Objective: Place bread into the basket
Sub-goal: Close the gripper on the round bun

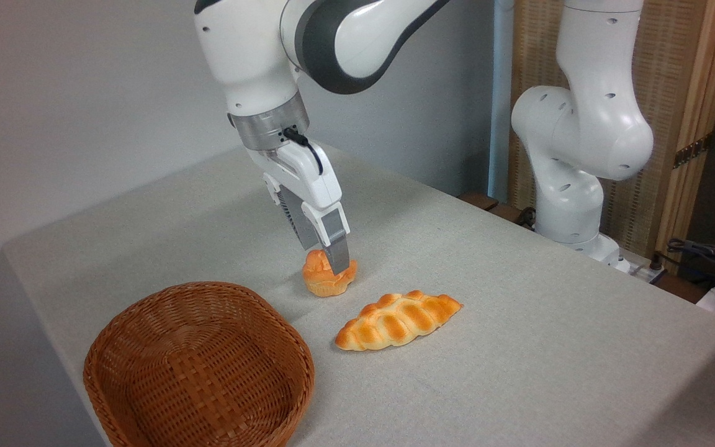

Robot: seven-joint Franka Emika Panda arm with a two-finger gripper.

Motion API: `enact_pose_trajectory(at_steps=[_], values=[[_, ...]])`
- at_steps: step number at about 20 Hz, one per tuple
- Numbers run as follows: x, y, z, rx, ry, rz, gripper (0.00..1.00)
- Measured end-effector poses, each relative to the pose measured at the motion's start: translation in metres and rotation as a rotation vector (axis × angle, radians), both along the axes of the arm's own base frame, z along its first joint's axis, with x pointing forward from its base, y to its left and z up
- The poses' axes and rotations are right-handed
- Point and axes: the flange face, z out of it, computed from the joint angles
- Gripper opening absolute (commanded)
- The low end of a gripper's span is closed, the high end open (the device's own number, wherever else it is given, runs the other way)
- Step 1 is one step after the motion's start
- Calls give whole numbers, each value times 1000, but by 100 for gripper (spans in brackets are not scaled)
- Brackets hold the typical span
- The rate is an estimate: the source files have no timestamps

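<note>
Grey cloth table (519, 323), plain wall behind. Gripper (326, 264) is down on the bread (328, 282), near finger over its top, far one hidden behind; can't tell if they've clamped yet. Grasp step, I'd say: next needs a firm pinch, lift, then carry fwd-left of fingers to basket (199, 366), skirting braided loaf (398, 321).

Bare desk (519, 347) lies open between the bread (320, 280) and the basket (199, 366), whose inside holds nothing, while the braided loaf (398, 320) lies near the bread on its right, apart from both.
</note>
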Motion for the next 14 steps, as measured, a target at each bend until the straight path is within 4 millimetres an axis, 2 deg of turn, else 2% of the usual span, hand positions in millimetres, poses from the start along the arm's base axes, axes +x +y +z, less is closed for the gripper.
enact_pose_trajectory(at_steps=[3,5,14], values=[[-6,-12,-18,-3,-10,-25,100],[-7,-15,-23,-27,-12,-16,100],[-7,-16,-24,-50,-12,-4,100]])
